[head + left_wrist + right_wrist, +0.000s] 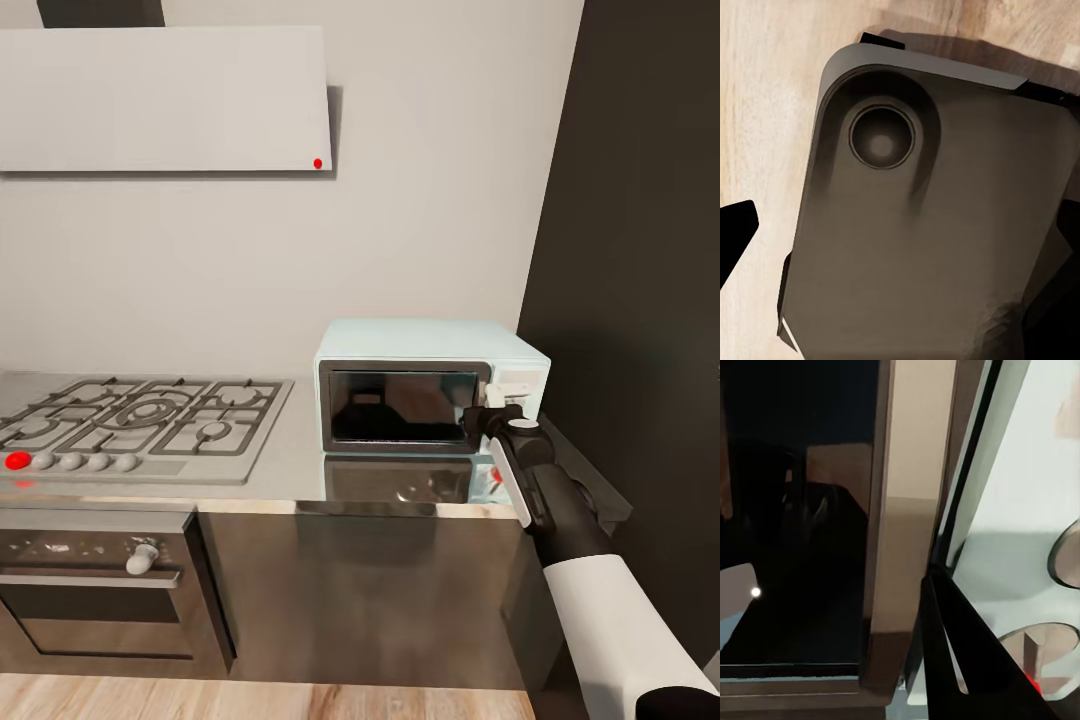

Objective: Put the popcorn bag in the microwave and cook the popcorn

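Note:
The pale mint-blue microwave [430,345] stands on the grey steel countertop [290,460] against the wall, its dark glass door [400,405] closed. My right gripper [482,412] is at the door's right edge, beside the knob panel. In the right wrist view its two fingers [952,652] stand apart, one at the left edge over the glass, the other's tip at the seam between the steel door frame [907,547] and the mint panel [1020,510]. A red dot [1031,684] shows low on that panel. The popcorn bag is out of view. My left gripper [900,247] hangs open over the robot's base.
A gas hob [140,415] with a red knob [17,460] fills the counter's left. Below it sits the built-in oven [95,590]. A hood [165,100] hangs above, and a tall dark cabinet [640,250] walls off the right. Wooden floor [260,700] lies below.

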{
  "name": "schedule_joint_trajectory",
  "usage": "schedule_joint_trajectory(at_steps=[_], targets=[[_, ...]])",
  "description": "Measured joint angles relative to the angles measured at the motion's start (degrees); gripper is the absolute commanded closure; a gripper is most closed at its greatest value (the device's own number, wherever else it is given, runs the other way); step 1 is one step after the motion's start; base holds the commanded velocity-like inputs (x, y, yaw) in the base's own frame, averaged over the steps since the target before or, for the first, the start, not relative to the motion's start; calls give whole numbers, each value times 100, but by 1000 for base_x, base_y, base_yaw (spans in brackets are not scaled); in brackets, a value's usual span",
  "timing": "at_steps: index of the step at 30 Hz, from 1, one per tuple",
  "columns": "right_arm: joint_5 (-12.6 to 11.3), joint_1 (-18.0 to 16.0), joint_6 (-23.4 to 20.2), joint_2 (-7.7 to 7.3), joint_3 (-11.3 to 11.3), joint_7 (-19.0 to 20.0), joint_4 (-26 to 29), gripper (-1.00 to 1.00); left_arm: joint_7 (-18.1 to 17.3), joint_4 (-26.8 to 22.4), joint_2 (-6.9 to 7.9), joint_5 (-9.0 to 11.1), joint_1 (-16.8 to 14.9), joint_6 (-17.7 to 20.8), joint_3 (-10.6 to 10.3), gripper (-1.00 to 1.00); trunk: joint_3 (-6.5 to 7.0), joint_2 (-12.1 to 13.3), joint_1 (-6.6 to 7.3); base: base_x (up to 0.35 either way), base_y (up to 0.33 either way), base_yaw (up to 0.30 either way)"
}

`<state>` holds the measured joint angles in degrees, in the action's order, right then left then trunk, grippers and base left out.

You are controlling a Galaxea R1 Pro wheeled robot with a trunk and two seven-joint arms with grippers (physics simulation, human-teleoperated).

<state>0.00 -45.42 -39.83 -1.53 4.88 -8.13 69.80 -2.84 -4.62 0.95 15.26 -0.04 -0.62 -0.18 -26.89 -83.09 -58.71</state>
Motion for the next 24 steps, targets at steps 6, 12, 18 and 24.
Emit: schedule_joint_trajectory(at_steps=[6, 12, 18, 24], targets=[[-19, 0, -1, -12, -7, 22, 1, 100, 0, 1, 0, 0, -1, 0, -1, -100, 0, 0, 0, 0, 0, 0], [-6, -1, 15, -11, -1, 17, -8, 100, 1, -5, 7, 55, -2, -1, 62, -100, 2, 2, -1, -11, 0, 0], [-143, 1, 31, -4, 3, 7, 1, 100, 0, 0, 0, 55, -6, -3, 65, -100, 2, 4, -5, -289, 0, 0], [-137, 1, 32, -5, 181, -13, 2, 100, -5, 0, 0, 47, -5, -2, 61, -100, 3, 4, -3, -235, 0, 0]])
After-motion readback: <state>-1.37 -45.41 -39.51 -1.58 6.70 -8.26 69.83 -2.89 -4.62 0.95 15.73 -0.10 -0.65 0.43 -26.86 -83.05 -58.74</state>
